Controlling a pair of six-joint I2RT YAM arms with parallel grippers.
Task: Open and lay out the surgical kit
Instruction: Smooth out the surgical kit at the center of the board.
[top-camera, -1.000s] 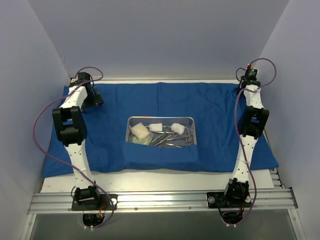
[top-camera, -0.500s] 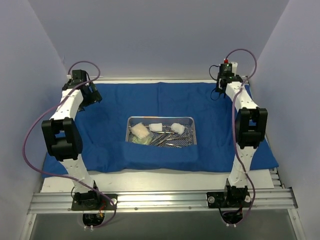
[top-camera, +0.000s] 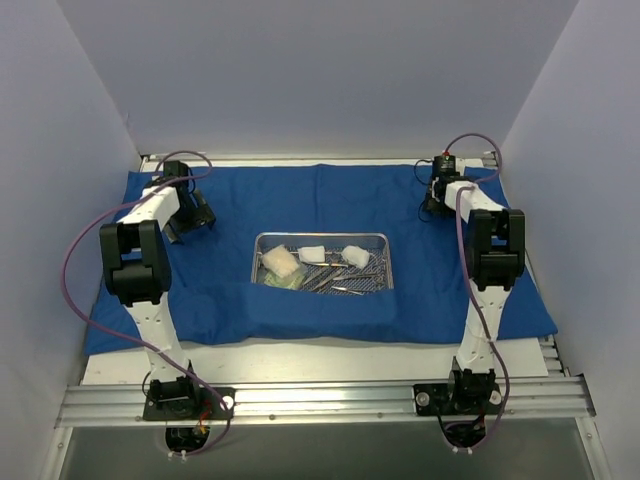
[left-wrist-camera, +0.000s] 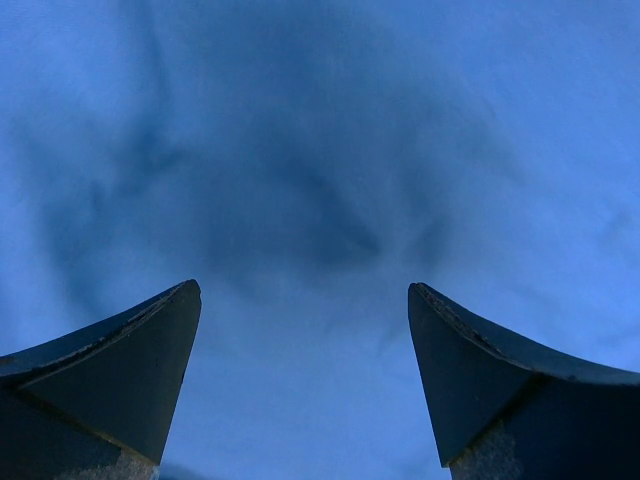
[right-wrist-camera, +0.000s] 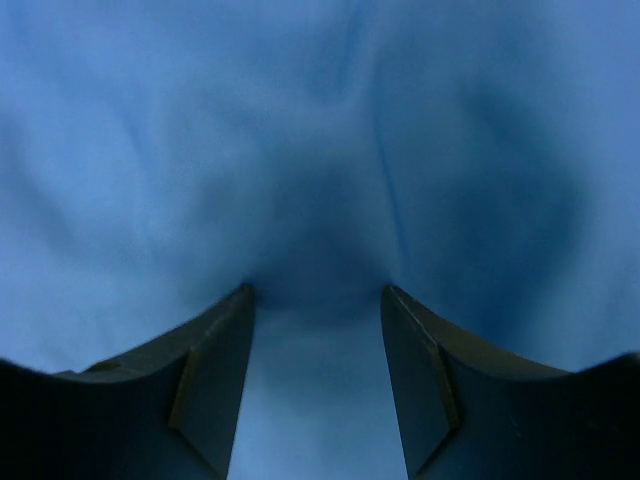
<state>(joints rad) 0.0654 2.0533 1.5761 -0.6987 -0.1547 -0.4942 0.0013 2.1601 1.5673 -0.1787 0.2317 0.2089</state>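
Observation:
The blue cloth wrap (top-camera: 300, 200) lies spread flat over the table. At its centre stands the steel wire-mesh tray (top-camera: 320, 237), holding white gauze pads (top-camera: 281, 262) and steel instruments (top-camera: 335, 280). A fold of cloth (top-camera: 320, 303) lies against the tray's near side. My left gripper (top-camera: 190, 215) hangs low over the cloth at the back left. In the left wrist view it (left-wrist-camera: 304, 290) is wide open over bare cloth (left-wrist-camera: 320, 150). My right gripper (top-camera: 437, 200) is at the back right, open (right-wrist-camera: 316, 290), its tips close against wrinkled cloth (right-wrist-camera: 200, 150) with nothing held.
Pale walls close in on the left, back and right. A white table edge (top-camera: 300, 355) and an aluminium rail (top-camera: 320, 400) with both arm bases run along the near side. Purple cables loop off each arm.
The right gripper moved left from the back right corner, came toward the near side, and its jaws opened. The left gripper swung from the back left corner inward onto the cloth.

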